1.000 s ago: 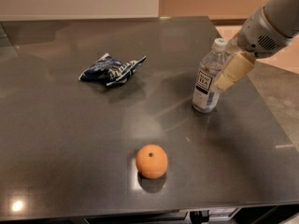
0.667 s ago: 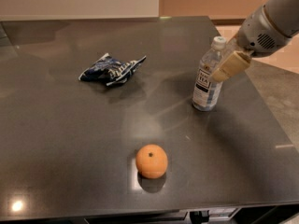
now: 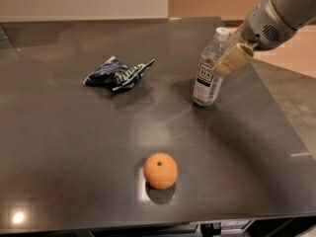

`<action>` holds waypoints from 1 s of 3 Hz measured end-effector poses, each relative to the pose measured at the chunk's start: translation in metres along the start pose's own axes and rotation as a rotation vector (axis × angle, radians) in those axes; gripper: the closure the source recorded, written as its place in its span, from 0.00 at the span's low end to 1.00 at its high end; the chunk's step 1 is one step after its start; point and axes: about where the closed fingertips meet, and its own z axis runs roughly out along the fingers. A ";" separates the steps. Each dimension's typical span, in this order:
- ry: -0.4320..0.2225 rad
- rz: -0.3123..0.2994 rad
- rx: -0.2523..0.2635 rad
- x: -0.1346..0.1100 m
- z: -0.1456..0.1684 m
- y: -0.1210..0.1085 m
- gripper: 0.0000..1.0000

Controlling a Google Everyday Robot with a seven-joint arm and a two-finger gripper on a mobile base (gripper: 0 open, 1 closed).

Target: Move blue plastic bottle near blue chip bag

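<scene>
The blue plastic bottle (image 3: 204,85), clear with a white cap and a white label with dark print, stands at the table's right side, leaning slightly. My gripper (image 3: 220,65) comes in from the upper right and is shut on the bottle's upper body; one beige finger (image 3: 233,58) lies across its front. I cannot tell whether the bottle's base touches the table. The blue chip bag (image 3: 118,73), crumpled dark blue foil with white markings, lies to the left of the bottle with a gap of bare table between them.
An orange fruit (image 3: 160,170) sits near the front edge of the dark grey table (image 3: 69,147). The table's right edge runs close behind the bottle, with floor (image 3: 291,90) beyond it.
The bottle and my gripper have moved together a little to the left and away from the front, toward the chip bag. The bag and the orange have not moved.
</scene>
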 end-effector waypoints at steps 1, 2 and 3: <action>-0.047 -0.025 -0.018 -0.033 0.010 -0.010 1.00; -0.073 -0.052 -0.031 -0.063 0.024 -0.019 1.00; -0.075 -0.078 -0.051 -0.087 0.040 -0.020 1.00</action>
